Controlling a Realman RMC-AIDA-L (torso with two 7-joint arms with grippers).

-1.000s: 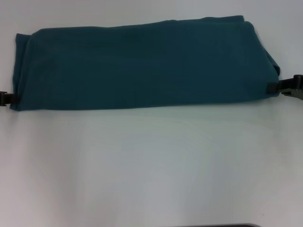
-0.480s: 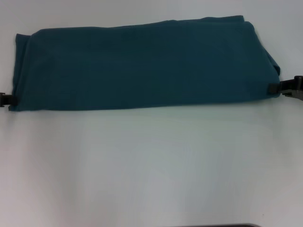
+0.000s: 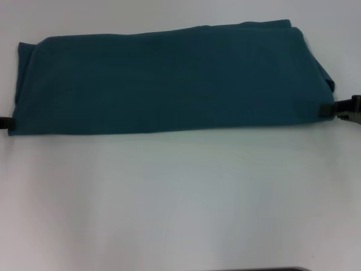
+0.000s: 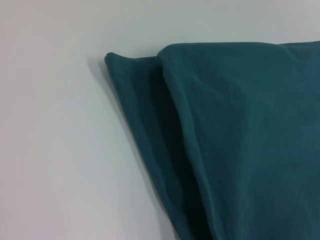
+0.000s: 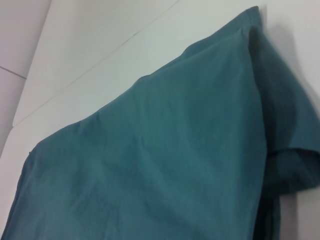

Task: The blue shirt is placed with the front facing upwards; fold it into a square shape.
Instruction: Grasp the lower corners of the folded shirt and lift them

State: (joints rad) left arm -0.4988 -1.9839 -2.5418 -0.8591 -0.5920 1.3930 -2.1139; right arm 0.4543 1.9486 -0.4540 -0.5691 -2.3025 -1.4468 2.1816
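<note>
Gripping state, left: the left gripper (image 3: 8, 122) shows only as a dark tip at the head view's left edge, touching the near left corner of the cloth; whether its jaws are released or clenched cannot be told.
Gripping state, right: the right gripper (image 3: 334, 109) is a black tip at the near right corner of the cloth, its end touching the fabric edge; whether it is pinching the cloth or resting open against it cannot be told.
Between the jaws: the blue shirt (image 3: 169, 79), a large dark teal-blue cotton T-shirt, lies folded into a long flat band that spans the whole stretch from one gripper to the other, plain side up with no print showing.
Beside the left jaws: the left wrist view shows the shirt's end in layers, an upper fold lying over a lower one whose corner pokes out past it onto the table.
Beside the right jaws: the right wrist view shows the top layer smooth with soft creases, and a tucked sleeve hem bulging at the end of the band.
Away from both jaws: the band's far long edge rises slightly toward the right gripper's end; its near long edge runs almost straight.
Underneath: the plain white table (image 3: 180, 197) carries the shirt and stretches bare toward the robot.
</note>
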